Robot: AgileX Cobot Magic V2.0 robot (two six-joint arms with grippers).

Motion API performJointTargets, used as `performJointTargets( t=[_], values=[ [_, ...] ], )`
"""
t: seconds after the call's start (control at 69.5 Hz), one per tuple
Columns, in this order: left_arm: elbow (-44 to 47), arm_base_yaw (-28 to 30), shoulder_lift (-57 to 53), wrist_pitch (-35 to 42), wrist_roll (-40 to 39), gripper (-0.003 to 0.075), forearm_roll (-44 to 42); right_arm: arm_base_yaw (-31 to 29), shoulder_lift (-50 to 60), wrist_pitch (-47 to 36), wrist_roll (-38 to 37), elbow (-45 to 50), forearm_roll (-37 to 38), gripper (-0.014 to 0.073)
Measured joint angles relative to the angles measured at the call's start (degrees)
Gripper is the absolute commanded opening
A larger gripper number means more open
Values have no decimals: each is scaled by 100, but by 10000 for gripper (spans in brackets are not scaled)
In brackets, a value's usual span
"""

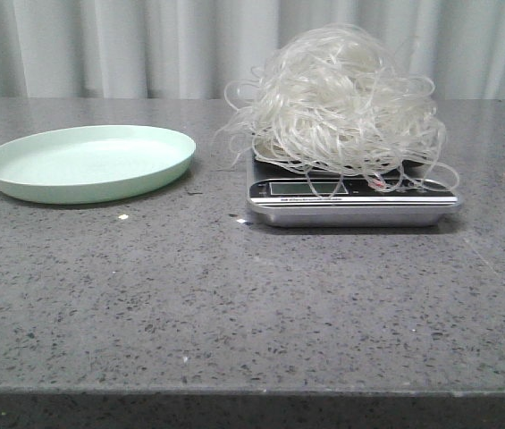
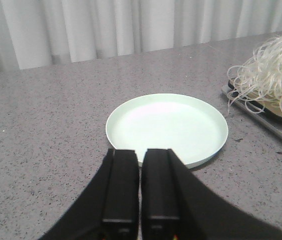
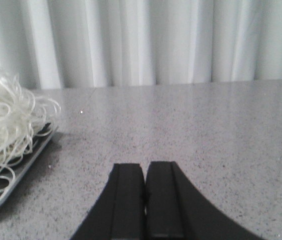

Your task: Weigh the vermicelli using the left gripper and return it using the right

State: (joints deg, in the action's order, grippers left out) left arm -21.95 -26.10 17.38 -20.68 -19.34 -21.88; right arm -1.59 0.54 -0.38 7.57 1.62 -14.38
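The vermicelli [image 1: 341,103], a fluffy mound of thin whitish strands, lies on a silver kitchen scale [image 1: 352,202] right of the middle of the table; some loops hang over its display. It also shows in the left wrist view [image 2: 273,75] and the right wrist view [image 3: 6,125]. The pale green plate [image 1: 87,163] is empty, at the left. My left gripper [image 2: 141,152] is shut and empty, at the plate's near rim [image 2: 200,159]. My right gripper [image 3: 144,167] is shut and empty over bare table, to the right of the scale [image 3: 11,172]. Neither gripper shows in the front view.
The grey speckled stone table [image 1: 234,304] has its front edge near the bottom of the front view. A white curtain [image 1: 145,45] hangs behind the table. A small white crumb [image 1: 123,216] lies in front of the plate.
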Motion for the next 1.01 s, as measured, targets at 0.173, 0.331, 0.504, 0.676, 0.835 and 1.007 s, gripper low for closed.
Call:
performJointTargets(
  t=[0.173,0.331,0.504,0.676,0.835,1.007],
  values=[
    [0,0,0,3,0,137,0,0,0,-13,0,-559,-170,151],
    [0,0,0,13,0,137,0,0,-534,442,0,-1822,-196,151],
    [0,0,0,13,0,137,0,0,-1879,1517,0,-3447,-209,153],
    [0,0,0,16,0,137,0,157,-3285,2660,66,-4880,-218,153],
    [0,0,0,16,0,137,0,588,-4642,3653,410,-6014,-218,226],
    [0,0,0,25,0,137,0,998,-5812,4333,512,-6961,-218,473]
  ],
)
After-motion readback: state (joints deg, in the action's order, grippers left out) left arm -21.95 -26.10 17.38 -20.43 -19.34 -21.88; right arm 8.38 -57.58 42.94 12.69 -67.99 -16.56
